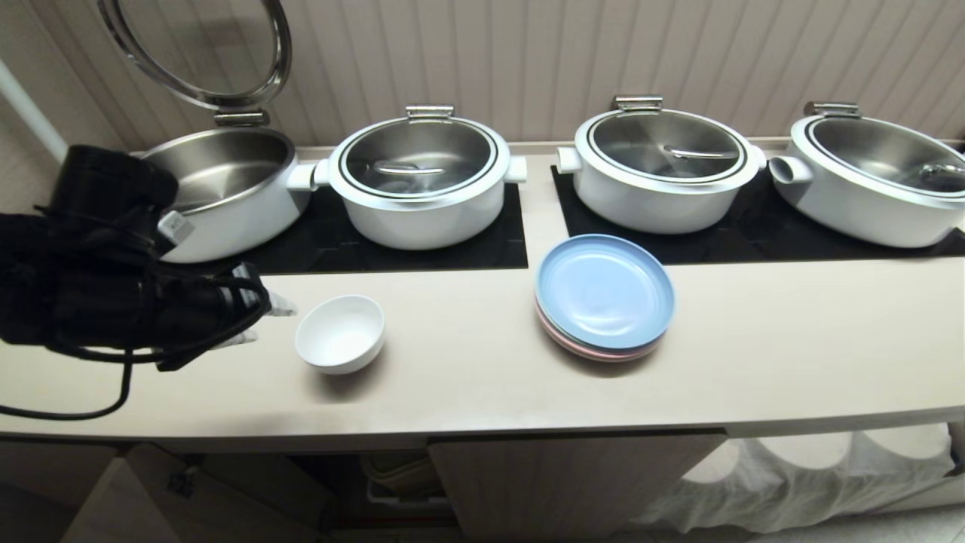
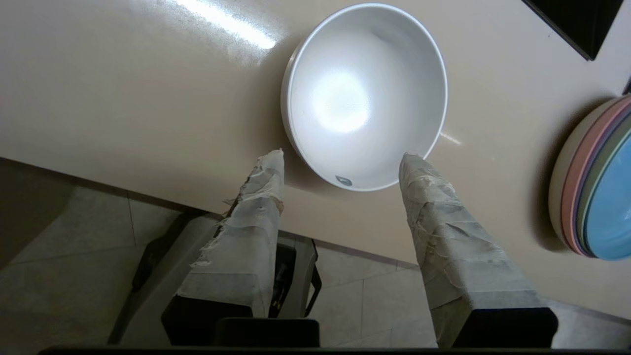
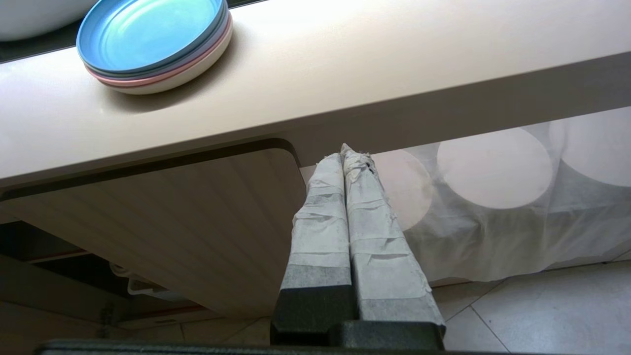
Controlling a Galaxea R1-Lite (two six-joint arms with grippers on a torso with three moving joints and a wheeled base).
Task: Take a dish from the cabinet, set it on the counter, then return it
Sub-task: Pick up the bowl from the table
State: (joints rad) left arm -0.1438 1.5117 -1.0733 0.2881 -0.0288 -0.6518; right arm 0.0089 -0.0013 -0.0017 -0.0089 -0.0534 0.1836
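1. The bowl [image 1: 340,332] stands upright on the counter [image 1: 482,377], in front of the black hob panel [image 1: 392,234] and well to the left of the stack of plates [image 1: 604,296]. The setting-down step looks done; the left pincer's drawing back from the bowl is the step in hand.
2. The left pincer [image 2: 340,157] is at the bowl's near rim with its taped fingers [image 2: 256,197] parted about the bowl's width, holding nothing.
3. Next move, as I judge it: draw the left pincer clear, leaving the bowl on the counter.
4. The right pincer [image 3: 345,155] hangs parked under the counter edge, pressed shut and empty.
5. Hard to tell: whether either left fingertip touches the rim. The cabinet's inside is dark and mostly cut off, so no shelf can be picked out.
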